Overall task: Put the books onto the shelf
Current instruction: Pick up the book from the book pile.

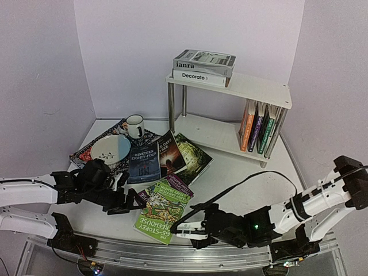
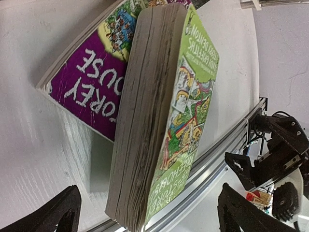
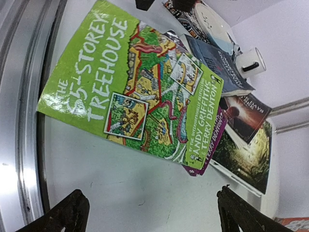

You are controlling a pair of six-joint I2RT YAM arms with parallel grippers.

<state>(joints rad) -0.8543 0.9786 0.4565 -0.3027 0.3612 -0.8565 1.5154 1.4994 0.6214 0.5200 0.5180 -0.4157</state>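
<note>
Two arms flank one book on the desk (image 1: 241,172). The shelf (image 1: 261,89) stands well beyond the green Treehouse book (image 1: 160,215), off to its right. Slim books (image 1: 259,125) stand upright on its lower board and two thicker ones (image 1: 202,64) lie stacked on top. Just beyond the green book lie three dark novels (image 1: 169,154). A purple Treehouse book (image 1: 179,185) lies partly under its far end. The left gripper (image 1: 129,202) sits just left of the green book, jaws spread and empty. The right gripper (image 1: 183,230) sits just right of it, jaws likewise spread and empty.

Likely hazards:
- Both arms closing on the green book may collide.
- A pinch on the cover alone would let the pages fan open.
- A sideways nudge could slide the book off the desk's nearby front edge.
</note>
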